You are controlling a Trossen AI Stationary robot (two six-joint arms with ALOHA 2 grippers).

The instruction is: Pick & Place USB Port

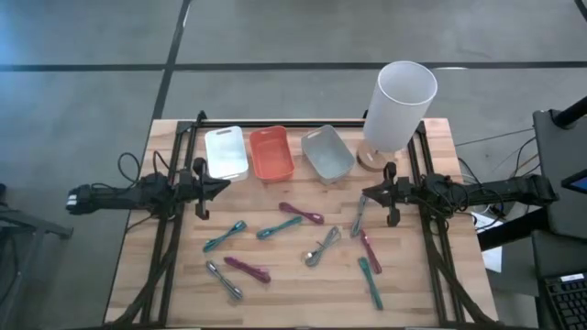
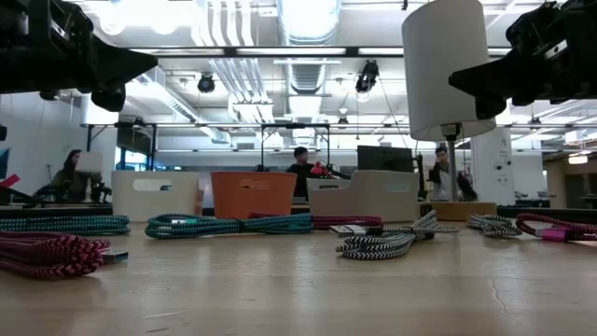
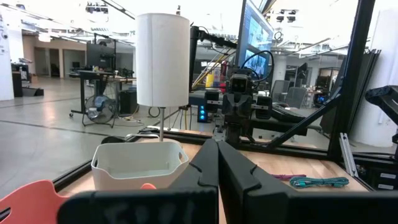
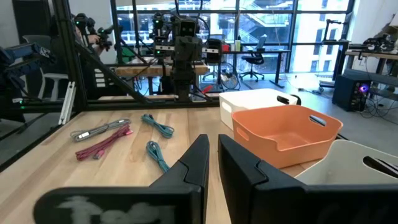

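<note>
Braided cables (image 1: 302, 214) lie loose across the middle of the wooden counter (image 1: 275, 293), between and below the raised left gripper (image 1: 223, 186) and right gripper (image 1: 369, 192), both with jaws closed, the right nearer most cables.

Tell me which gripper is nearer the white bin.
Left. The left gripper hovers just beside the white bin, at its near edge; the right gripper waits across the table, beyond the grey bin.
</note>
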